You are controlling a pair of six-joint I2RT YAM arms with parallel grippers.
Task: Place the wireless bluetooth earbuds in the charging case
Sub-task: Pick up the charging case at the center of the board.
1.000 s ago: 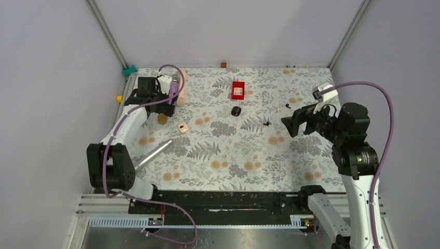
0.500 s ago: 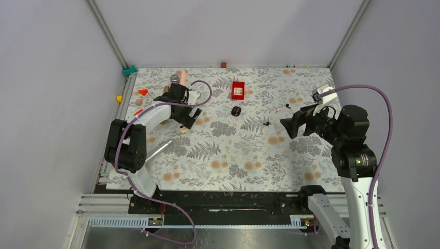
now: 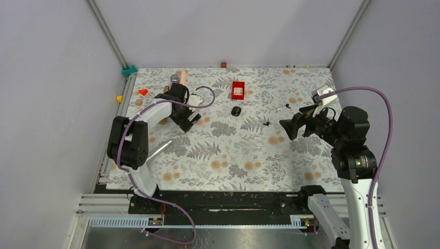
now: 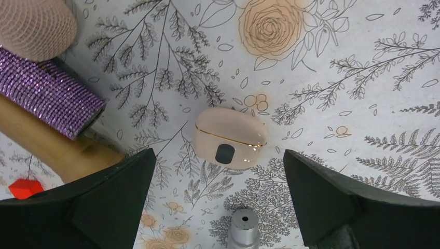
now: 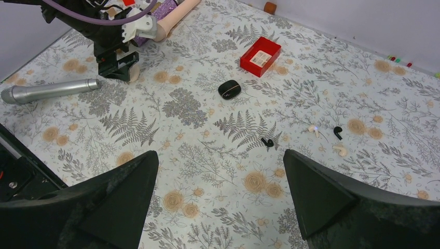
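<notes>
Left gripper (image 4: 217, 176) jaws wide apart, hovering over the shut pale case (image 4: 231, 139); right gripper (image 5: 218, 171) jaws wide apart, empty.
Black earbuds (image 5: 267, 141) and whitish earbuds (image 5: 340, 150) lie loose on the floral cloth (image 5: 197, 155) ahead of the right gripper, well apart from the pale case and the black case (image 5: 229, 88). Probably very light, hard, glossy, apt to squirt out: pinch the fat body, not the stem. Cases look smooth, may slide.

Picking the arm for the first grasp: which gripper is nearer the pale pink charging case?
Left. The left gripper hangs open directly over the pale pink charging case, straddling it. The right gripper is open at the opposite side of the table, well away from it.
</notes>
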